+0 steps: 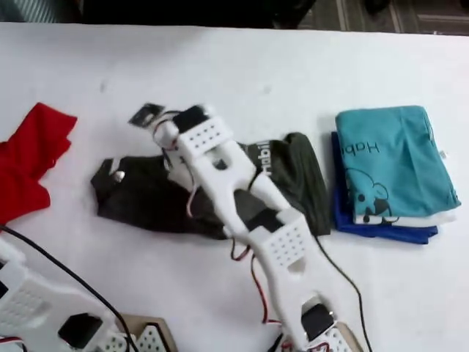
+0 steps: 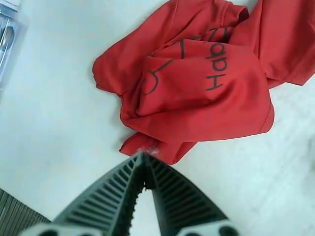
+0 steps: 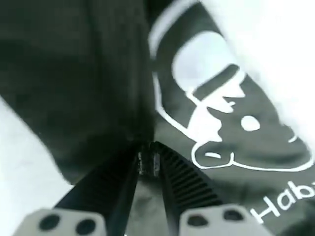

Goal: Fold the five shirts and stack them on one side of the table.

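Note:
A dark green shirt [image 1: 139, 198] with a white print lies crumpled mid-table. My right gripper [image 1: 174, 163] is down on its middle, and in the right wrist view the gripper [image 3: 148, 152] is shut on a fold of the dark shirt [image 3: 74, 73]. A red shirt [image 1: 29, 158] lies bunched at the table's left edge. In the left wrist view my left gripper [image 2: 144, 160] is shut, its tips at the near hem of the red shirt [image 2: 197, 88]. At the right stands a folded stack with a teal shirt [image 1: 396, 158] on top, a white layer under it, and a blue shirt [image 1: 374, 229] at the bottom.
The white table [image 1: 256, 66] has bare room at the back. A black cable [image 1: 66, 271] runs across the front left beside the left arm's base [image 1: 29, 304]. A clear plastic thing [image 2: 7, 34] lies on the table.

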`<state>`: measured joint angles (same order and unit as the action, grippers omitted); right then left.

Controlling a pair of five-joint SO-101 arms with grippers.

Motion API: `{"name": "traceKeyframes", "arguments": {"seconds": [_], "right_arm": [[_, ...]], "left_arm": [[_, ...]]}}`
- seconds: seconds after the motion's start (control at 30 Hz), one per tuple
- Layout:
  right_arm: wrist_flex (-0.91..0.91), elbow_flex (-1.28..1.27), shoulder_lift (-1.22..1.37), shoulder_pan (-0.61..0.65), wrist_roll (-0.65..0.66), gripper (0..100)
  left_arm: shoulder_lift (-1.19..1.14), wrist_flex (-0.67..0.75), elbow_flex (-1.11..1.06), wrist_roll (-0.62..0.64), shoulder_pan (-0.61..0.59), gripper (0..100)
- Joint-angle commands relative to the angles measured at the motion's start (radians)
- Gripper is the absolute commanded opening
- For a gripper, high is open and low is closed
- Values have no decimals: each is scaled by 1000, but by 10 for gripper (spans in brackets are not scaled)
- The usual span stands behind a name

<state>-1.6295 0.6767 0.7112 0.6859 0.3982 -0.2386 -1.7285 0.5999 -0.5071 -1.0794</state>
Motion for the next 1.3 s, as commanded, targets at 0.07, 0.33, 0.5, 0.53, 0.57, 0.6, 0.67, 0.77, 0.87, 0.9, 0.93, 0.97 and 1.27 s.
{"name": "traceKeyframes", "arguments": {"seconds": [0.07,0.33,0.5,0.53,0.57,0.6,0.67,0.77,0.87,0.9,0.93,0.97,1.27], "right_arm": [[-12,109,-99,97,-3,20],[-76,103,2,81,-6,20],[-93,86,-2,36,-9,19],[-93,84,-42,36,-9,19],[-93,77,-88,36,-9,18],[-94,64,-136,30,-9,17],[-94,-11,-229,5,-8,17],[-93,-195,-344,-51,0,20],[-88,-315,-409,-134,0,20],[-81,-319,-410,-168,0,20],[-56,-319,-407,-209,0,20],[-18,-319,-398,-255,0,19],[116,-284,-259,-545,-2,46]], "left_arm": [[54,0,5,-3,-1,27],[54,0,5,-3,-2,27],[56,0,5,-3,-7,27],[56,0,5,-3,-7,27],[58,0,6,-3,-7,27],[59,0,6,-3,-8,27],[64,0,6,-3,-21,27],[65,-2,11,-3,-41,27],[65,-2,12,-3,-65,27],[65,-2,8,-3,-76,27],[65,-2,6,0,-85,27],[64,-2,6,0,-93,27],[87,-2,11,-3,-150,24]]}}
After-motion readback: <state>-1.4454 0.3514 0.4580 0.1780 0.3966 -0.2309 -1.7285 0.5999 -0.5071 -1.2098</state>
